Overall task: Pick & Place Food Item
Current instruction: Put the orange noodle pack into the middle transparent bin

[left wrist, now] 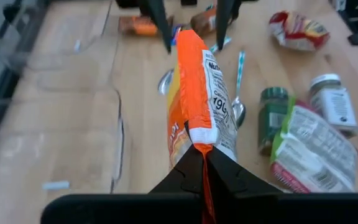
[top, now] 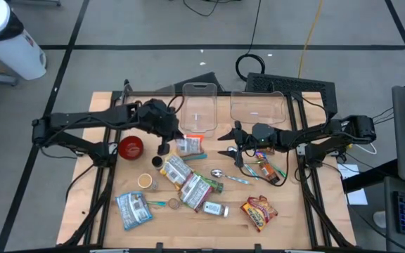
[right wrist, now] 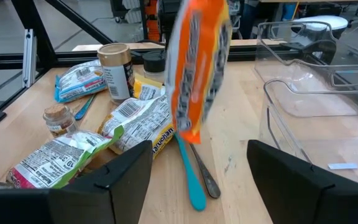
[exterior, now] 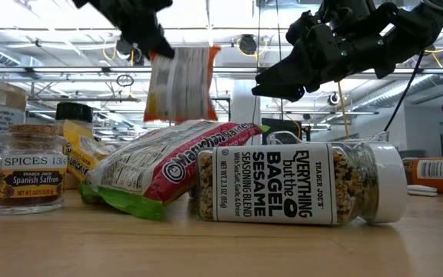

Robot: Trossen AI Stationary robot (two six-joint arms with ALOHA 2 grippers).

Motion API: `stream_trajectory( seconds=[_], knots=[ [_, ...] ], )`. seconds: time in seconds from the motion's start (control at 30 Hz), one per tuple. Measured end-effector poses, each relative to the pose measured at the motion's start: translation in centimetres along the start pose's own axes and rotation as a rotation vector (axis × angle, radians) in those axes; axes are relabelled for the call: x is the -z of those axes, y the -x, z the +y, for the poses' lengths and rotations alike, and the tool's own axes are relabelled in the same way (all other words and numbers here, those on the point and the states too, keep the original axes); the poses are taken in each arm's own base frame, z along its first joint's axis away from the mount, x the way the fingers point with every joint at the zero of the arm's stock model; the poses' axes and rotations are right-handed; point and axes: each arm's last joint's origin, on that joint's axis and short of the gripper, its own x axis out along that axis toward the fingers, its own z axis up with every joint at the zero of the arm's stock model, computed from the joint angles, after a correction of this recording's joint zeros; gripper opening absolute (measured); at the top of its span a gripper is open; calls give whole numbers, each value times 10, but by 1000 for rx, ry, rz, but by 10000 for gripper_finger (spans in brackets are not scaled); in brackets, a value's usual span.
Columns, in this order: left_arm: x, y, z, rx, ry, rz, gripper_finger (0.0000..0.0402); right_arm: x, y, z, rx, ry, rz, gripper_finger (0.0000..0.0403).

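My left gripper (left wrist: 204,163), clamped on the orange packet (left wrist: 197,99), hangs it lengthwise just beside the clear bin (top: 200,105); right gripper (top: 225,143) spread, empty.

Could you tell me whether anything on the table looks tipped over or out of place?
The Everything but the Bagel seasoning jar lies on its side on the table, its lid on and nothing spilled. The orange packet hangs in the air, pinched at one end by the left gripper. The right gripper is open nearby.

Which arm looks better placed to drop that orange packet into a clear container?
Probably the left: its gripper is clamped on the orange packet, hanging beside the clear bin. The right gripper is open and empty.
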Motion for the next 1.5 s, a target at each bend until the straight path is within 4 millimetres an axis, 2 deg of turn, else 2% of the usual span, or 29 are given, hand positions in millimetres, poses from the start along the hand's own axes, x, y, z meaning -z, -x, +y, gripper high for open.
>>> stream_trajectory(
  seconds=[0.23,0.43,0.6,0.8,1.03,1.2,1.5],
  knots=[
    [-27,23,5,-168,-91,1,3,0,0,0,0,0,0,254],
    [-37,35,17,-307,-199,-5,3,0,0,0,0,0,0,254],
    [-36,42,38,-371,-197,-34,3,0,0,0,0,-2,0,253],
    [-25,56,70,-378,-149,-49,3,0,0,0,0,-3,0,253],
    [-20,74,101,-417,-122,-150,3,0,0,0,0,-2,0,253],
    [-16,70,122,-434,-111,-182,3,0,0,0,0,-1,0,253],
    [1,36,157,-377,-91,-150,3,0,0,0,0,-2,0,253]
  ],
)
